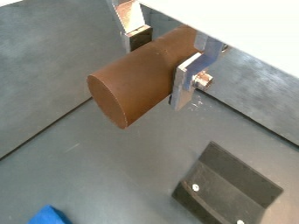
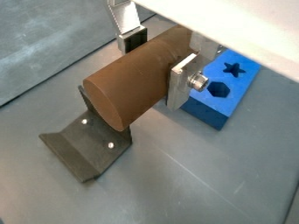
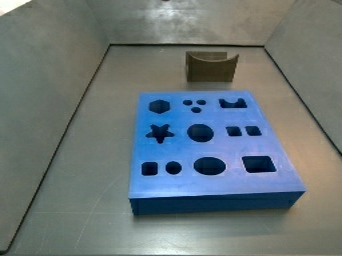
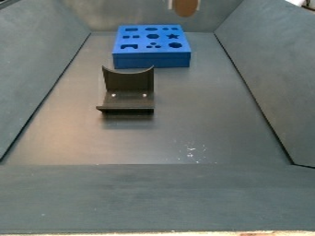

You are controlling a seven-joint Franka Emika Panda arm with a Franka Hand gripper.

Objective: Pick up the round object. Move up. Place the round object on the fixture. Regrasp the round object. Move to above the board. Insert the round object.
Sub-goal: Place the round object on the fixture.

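One round object (image 1: pixel 138 83), a short orange-brown peg with a matte, wood-like skin, sits clamped between the jaws of the gripper (image 1: pixel 163 59), its long axis crossing the silver finger plates and its flat end jutting out. Both hang high above the floor. Below the jaws stands the dark fixture (image 2: pixel 84 144) with its notched top; beyond it lies the thick blue board (image 2: pixel 222 91), star cut-out showing.

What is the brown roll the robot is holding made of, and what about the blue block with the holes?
The round object, clamped in the gripper, looks like wood: matte orange-brown, though no grain shows, so plastic is possible. The board looks like plastic or painted material: even bright blue with crisp cut-outs.
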